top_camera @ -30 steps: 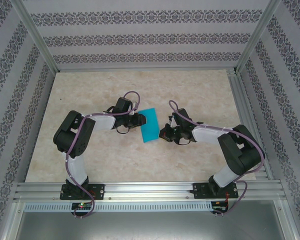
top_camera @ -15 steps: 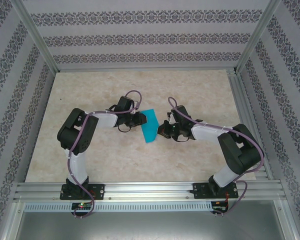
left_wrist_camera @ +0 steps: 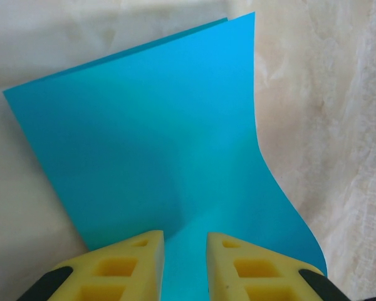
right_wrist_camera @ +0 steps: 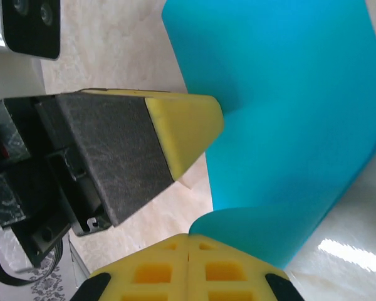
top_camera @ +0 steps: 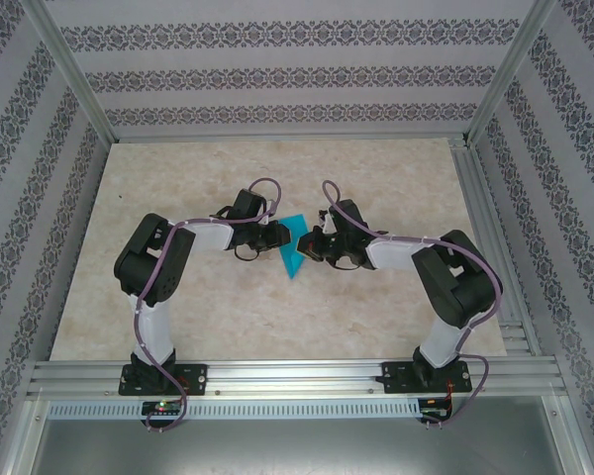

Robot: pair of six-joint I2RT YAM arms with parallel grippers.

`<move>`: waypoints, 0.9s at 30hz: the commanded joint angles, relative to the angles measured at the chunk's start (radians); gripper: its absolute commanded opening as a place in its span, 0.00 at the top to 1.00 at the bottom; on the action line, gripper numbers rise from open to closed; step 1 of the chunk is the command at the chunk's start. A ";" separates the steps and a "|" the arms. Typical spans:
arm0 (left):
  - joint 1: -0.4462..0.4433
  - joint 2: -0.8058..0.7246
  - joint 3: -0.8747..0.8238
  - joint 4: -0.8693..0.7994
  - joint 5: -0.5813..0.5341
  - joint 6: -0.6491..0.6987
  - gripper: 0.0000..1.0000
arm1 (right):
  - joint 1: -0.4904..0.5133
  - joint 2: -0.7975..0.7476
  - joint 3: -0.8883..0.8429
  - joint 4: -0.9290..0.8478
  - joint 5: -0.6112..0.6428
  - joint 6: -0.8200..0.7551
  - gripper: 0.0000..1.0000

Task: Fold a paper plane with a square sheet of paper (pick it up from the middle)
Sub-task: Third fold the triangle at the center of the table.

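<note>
The teal sheet of paper (top_camera: pixel 295 251) is folded over in two layers and stands tilted up on the table between my two grippers. My left gripper (top_camera: pixel 279 237), part open, rests against it near its left edge. In the left wrist view the paper (left_wrist_camera: pixel 163 125) bows away from the left gripper (left_wrist_camera: pixel 185 237), whose yellow fingers stand a narrow gap apart with teal between them. My right gripper (top_camera: pixel 314 247) is shut. In the right wrist view the right gripper (right_wrist_camera: pixel 188 237) touches the curled lower edge of the paper (right_wrist_camera: pixel 288 94), and one left finger (right_wrist_camera: pixel 185 128) lies against the sheet.
A marbled beige table top (top_camera: pixel 178 178) lies all round the paper. Patterned walls close in the back and sides, and an aluminium rail (top_camera: pixel 297 374) runs along the near edge by the arm bases.
My right gripper has moved left up to the paper. The sheet has tipped up and looks narrower from above. The left jaws have closed a little.
</note>
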 commanded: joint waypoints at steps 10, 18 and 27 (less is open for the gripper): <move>0.006 -0.076 0.000 -0.010 -0.006 0.014 0.73 | 0.025 0.079 0.032 0.092 -0.022 0.024 0.97; 0.006 -0.089 -0.031 -0.005 -0.066 0.007 0.73 | 0.026 0.101 0.032 0.094 -0.015 0.023 0.97; 0.005 -0.034 -0.014 -0.048 -0.091 0.009 0.78 | 0.029 0.119 0.039 0.097 -0.032 0.011 0.96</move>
